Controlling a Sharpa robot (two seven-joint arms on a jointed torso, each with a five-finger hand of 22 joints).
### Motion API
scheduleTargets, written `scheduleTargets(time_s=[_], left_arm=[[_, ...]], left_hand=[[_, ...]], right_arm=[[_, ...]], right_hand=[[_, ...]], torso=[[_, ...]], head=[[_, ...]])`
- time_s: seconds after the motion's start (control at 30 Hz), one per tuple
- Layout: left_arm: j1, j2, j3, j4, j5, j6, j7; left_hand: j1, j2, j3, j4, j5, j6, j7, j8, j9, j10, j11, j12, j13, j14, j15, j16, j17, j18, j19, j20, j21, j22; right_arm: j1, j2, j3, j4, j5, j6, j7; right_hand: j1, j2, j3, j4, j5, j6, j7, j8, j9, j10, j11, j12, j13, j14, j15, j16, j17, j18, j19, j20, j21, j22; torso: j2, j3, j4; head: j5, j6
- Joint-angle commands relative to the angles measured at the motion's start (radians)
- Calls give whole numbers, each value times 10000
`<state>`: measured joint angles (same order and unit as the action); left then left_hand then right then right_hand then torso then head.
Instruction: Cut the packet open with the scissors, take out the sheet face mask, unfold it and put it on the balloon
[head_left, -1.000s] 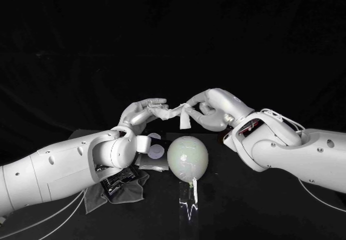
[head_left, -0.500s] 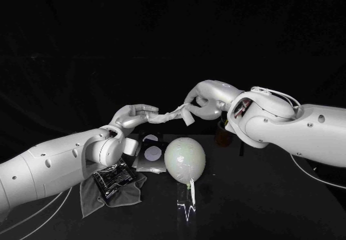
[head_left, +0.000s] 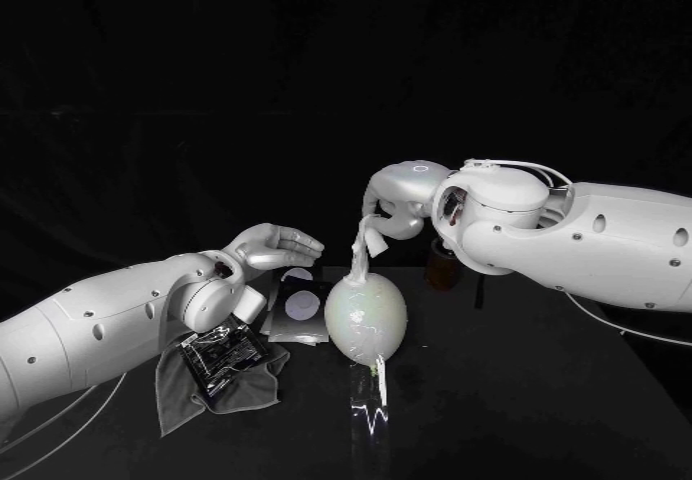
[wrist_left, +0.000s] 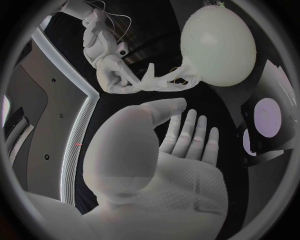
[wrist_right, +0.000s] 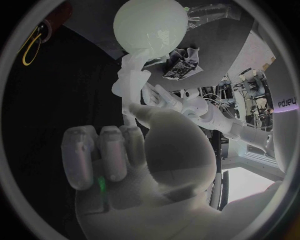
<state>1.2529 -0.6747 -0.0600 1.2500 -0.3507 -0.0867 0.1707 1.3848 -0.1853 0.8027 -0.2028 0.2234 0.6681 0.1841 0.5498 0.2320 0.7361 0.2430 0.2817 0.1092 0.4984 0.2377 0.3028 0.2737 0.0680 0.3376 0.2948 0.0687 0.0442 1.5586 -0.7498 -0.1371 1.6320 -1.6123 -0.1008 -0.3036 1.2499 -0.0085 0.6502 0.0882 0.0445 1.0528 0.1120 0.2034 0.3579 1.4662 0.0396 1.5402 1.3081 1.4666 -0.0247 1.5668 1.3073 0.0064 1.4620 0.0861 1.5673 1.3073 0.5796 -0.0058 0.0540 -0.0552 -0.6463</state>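
My right hand (head_left: 398, 203) pinches the white sheet mask (head_left: 362, 243), which hangs as a crumpled strip with its lower end at the top of the pale balloon (head_left: 365, 315). The right wrist view shows the same mask (wrist_right: 130, 82) dangling from my right hand (wrist_right: 122, 150) toward the balloon (wrist_right: 150, 24). My left hand (head_left: 274, 245) hovers to the balloon's left, fingers apart and holding nothing; in the left wrist view its palm (wrist_left: 172, 137) faces the mask (wrist_left: 150, 80) and the balloon (wrist_left: 219, 42). The cut black packet (head_left: 224, 355) lies on a grey cloth (head_left: 195, 400).
The balloon stands on a clear stand (head_left: 378, 405) at the table's middle. A dark card with a round pale patch (head_left: 300, 303) lies between the balloon and the left arm. A dark red thing (head_left: 447, 272) stands behind the balloon, under the right arm.
My left hand has let go of the mask and dropped back to the left. My right hand has lowered the mask, which now hangs straight down over the balloon.
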Motion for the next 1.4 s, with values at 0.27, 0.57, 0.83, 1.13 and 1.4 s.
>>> scheduleTargets(time_s=[0.27, 0.57, 0.83, 1.13, 1.4], left_arm=[[36, 44, 3, -127, -608, 54, 583], [33, 226, 30, 482, -32, -1717, 2801], [39, 593, 57, 786, -269, -2214, 3045], [65, 1050, 68, 724, -954, -2753, 2476], [89, 1267, 72, 603, -1101, -3280, 2134]], left_hand=[[-28, -22, -146, 110, -53, 70, 880, -59, -107, 347, -75, 180, -107, 195, -91, 364, -9, -8, 532, -12, 83, 43], [-896, -448, -2225, 1192, -938, 519, 670, -236, -382, 1199, -315, 275, -432, 1016, -375, 1032, -54, 208, 2049, -35, 331, 128], [-788, -395, -3240, 1540, -1734, 815, 470, -472, -582, 1024, -325, 119, -445, 644, -323, 1069, -232, 76, 1271, -28, -4, 43], [-824, -377, -3828, 1775, -1741, 1137, 496, -529, -633, 1209, -408, 282, -402, 700, -391, 1325, -209, 99, 1558, -36, 15, 85], [-672, -255, -4151, 1909, -1742, 1277, 468, -650, -707, 1411, -471, 498, -371, 825, -469, 1607, -170, 183, 2005, -44, 88, 127]], right_arm=[[31, 27, 9, -84, -762, -218, -562], [47, -46, 15, 42, -695, -669, -710], [52, -20, 16, 28, -631, -953, -644], [53, 3, 15, 101, -624, -1031, -597], [53, -73, 14, 284, -632, -1096, -570]], right_hand=[[137, -40, 259, -97, 55, 130, -45, 140, 57, 980, -104, 162, 2539, 1042, -71, 40, 2635, -64, 1088, -77, 35, 2635], [125, -80, 446, -156, 124, 140, -49, 186, 65, 994, -112, 191, 2557, 1042, -83, 40, 2635, -64, 1088, -87, 35, 2635], [-39, -266, 735, -212, 611, 158, -51, 276, 76, 1025, -117, 259, 2599, 1042, -89, 40, 2635, -64, 1088, -97, 35, 2635], [-39, -266, 735, -212, 611, 158, -51, 276, 76, 1025, -117, 259, 2599, 1042, -89, 40, 2635, -64, 1088, -97, 35, 2635], [-75, -293, 783, -216, 677, 160, -54, 295, 78, 1028, -118, 265, 2603, 1042, -88, 40, 2635, -64, 1088, -97, 35, 2635]], torso=[[4, -10, 6], [4, -16, 7], [-8, -17, 7], [3, 1, 5], [6, -7, 5]], head=[[-184, -6], [-144, 21], [-179, 47], [-177, 129], [-175, 163]])
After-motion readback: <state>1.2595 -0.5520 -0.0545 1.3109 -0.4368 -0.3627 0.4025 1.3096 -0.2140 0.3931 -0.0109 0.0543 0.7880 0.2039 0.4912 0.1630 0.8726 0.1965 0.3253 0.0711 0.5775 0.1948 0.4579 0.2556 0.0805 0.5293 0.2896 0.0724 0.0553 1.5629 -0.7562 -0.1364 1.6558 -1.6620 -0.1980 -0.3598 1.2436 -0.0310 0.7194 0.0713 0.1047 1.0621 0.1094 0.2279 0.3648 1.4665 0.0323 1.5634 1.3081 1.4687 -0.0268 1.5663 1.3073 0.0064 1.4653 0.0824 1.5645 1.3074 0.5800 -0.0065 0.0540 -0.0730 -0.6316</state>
